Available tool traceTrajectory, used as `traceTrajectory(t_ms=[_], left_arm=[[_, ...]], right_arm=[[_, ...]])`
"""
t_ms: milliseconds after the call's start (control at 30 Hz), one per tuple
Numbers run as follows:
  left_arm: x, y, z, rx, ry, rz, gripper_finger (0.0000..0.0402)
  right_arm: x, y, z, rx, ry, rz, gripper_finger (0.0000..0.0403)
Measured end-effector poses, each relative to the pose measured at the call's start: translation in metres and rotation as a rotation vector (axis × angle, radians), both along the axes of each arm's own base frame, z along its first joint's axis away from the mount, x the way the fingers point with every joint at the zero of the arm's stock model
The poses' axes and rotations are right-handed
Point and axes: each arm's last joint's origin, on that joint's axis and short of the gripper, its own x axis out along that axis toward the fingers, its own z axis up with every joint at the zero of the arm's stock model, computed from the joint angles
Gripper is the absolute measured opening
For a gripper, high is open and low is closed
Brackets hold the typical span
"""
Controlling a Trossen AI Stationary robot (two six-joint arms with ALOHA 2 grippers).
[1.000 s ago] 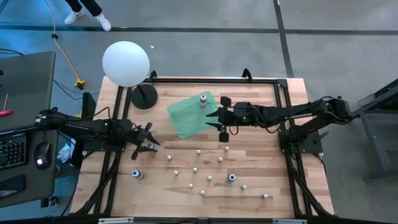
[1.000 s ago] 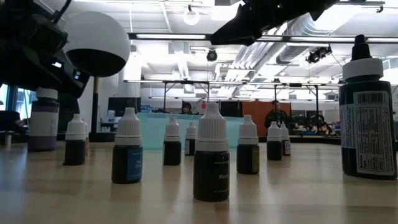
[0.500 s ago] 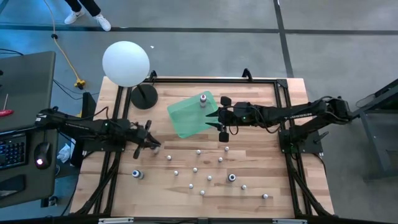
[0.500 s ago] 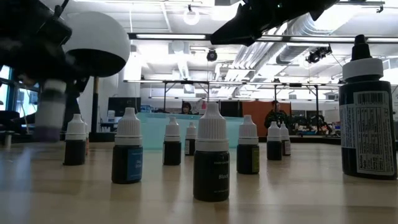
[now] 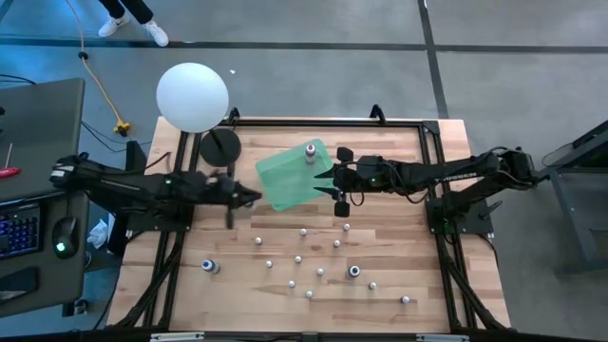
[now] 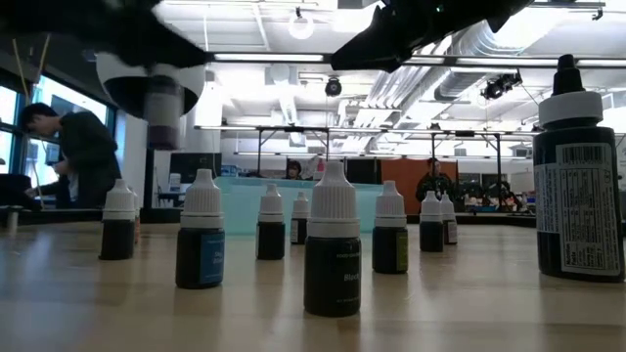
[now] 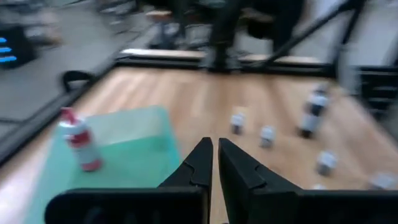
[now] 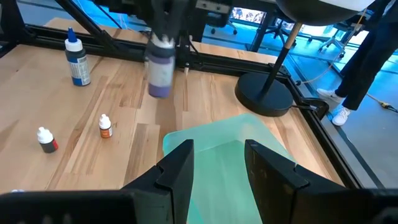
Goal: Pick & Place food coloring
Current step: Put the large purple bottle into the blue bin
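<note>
My left gripper (image 5: 249,197) is shut on a food coloring bottle with a purple body and a white cap (image 8: 160,71), which hangs above the table (image 6: 163,106) just left of the green tray (image 5: 294,176). One bottle (image 5: 310,152) stands on the tray's far part. My right gripper (image 5: 329,180) hovers open over the tray's right edge, its fingers (image 8: 180,165) apart with only tray between them. Several small bottles (image 5: 304,256) stand upright on the wood near the front. My left gripper holds the purple bottle by the top of its white cap (image 8: 163,42), coming from the side. The bottle hangs upright below the fingers, clear of the table. Blur and the gripper itself hide how the fingers lie on the cap.
A white sphere lamp (image 5: 193,95) on a black base (image 5: 219,147) stands at the far left. A larger blue bottle (image 8: 74,59) stands near the front left. A black frame rail (image 5: 323,122) runs around the table. A person (image 6: 68,166) shows in the room beyond.
My left gripper has shut on the purple bottle that stood on the table's left part, lifted it clear, and carried it up and toward the far right, close to the green tray. The bottle stays upright below the fingers.
</note>
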Motion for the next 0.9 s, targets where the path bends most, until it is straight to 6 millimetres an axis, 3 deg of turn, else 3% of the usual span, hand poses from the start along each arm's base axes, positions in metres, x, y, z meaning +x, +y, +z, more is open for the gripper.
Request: traceTrajectory(t_ms=[200, 367, 467, 633, 767, 900], left_arm=[[0.072, 0.015, 0.020, 0.033, 0.072, 0.209, 0.0020], [0.127, 0.041, 0.017, 0.017, 0.138, 0.277, 0.0011], [0.148, 0.056, 0.008, 0.010, 0.181, 0.274, 0.0011], [0.160, 0.071, -0.013, -0.026, 0.243, 0.287, 0.0020], [0.153, 0.080, -0.022, 0.001, 0.261, 0.407, 0.0009], [0.148, 0.093, -0.027, -0.025, 0.163, 0.462, 0.0015]], right_arm=[[0.001, 0.000, 0.002, -0.007, -0.021, -0.017, 0.0136], [-0.001, -0.001, 0.002, -0.003, -0.016, -0.042, 0.0136], [-0.004, 0.001, 0.005, 0.011, -0.010, -0.059, 0.0136], [-0.019, 0.011, 0.015, -0.029, 0.017, -0.107, 0.0136], [-0.033, 0.019, 0.024, -0.055, 0.023, -0.139, 0.0136], [-0.039, 0.027, 0.032, -0.055, -0.004, -0.114, 0.0136]])
